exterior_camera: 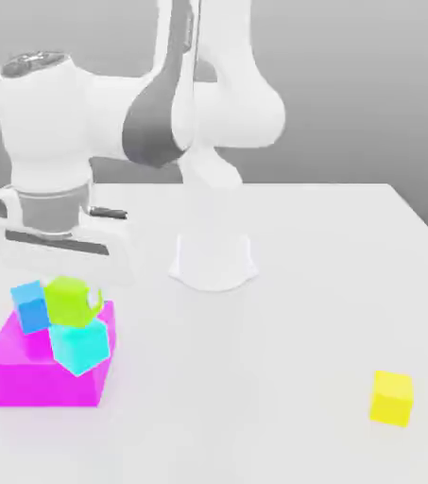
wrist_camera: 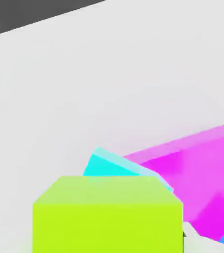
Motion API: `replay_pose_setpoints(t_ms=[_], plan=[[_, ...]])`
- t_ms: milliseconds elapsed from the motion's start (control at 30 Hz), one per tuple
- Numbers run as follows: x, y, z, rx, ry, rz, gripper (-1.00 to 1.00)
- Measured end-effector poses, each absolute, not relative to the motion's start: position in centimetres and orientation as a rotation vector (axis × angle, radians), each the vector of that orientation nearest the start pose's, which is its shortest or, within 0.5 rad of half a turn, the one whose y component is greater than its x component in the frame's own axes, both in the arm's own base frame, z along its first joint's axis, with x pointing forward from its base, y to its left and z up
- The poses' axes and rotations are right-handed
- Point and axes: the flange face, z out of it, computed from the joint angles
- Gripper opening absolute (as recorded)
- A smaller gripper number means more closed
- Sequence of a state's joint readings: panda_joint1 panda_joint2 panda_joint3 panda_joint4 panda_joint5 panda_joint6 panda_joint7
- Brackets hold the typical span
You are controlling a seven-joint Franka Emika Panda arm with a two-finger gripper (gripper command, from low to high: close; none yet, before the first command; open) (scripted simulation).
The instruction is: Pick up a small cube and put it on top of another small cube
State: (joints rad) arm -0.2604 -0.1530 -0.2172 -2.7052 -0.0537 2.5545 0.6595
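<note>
Lime cube (exterior_camera: 67,305) sits directly below the hand, at the gripper (exterior_camera: 74,296); whether the gripper clamps it or stands apart, one cannot tell. Cyan cube (exterior_camera: 80,346) lies just under it, tilted at the magenta block's (exterior_camera: 42,384) edge, perhaps touching; the coming move turns on the lime cube lying squarely over that slanted top, or it may slide; blue cube (exterior_camera: 31,308) is beside it.

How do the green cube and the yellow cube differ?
The green cube is lime, while the yellow cube is pure yellow. The green cube is up at the cyan cube, by the gripper; the yellow cube sits alone on the table. Both are small, plain cubes.
</note>
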Motion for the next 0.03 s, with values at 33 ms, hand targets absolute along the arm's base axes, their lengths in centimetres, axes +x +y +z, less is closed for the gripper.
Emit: replay_pose_setpoints(t_ms=[33], plan=[[35.99,-18.22,27.64,-2.684,1.627,0.001,1.0]])
